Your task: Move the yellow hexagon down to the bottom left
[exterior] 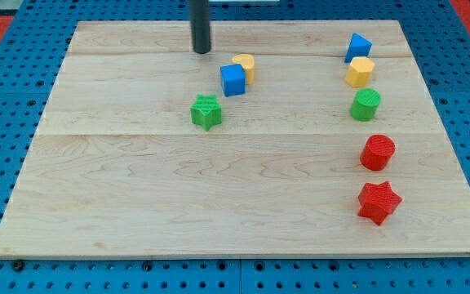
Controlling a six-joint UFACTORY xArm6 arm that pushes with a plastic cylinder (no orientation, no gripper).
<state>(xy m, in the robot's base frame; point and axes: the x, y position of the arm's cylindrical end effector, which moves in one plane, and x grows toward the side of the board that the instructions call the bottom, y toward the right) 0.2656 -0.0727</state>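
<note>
The yellow hexagon (pixel 360 72) lies near the view's upper right, just below a blue block (pixel 358 46) and above a green cylinder (pixel 365 104). My tip (pixel 201 51) rests near the view's top centre, far to the left of the hexagon. It is up and to the left of a second yellow block (pixel 246 66), which touches a blue cube (pixel 232 80).
A green star (pixel 206 112) lies below and left of the blue cube. A red cylinder (pixel 377 153) and a red star (pixel 379 202) lie down the right side. The wooden board (pixel 137 204) sits on a blue pegboard.
</note>
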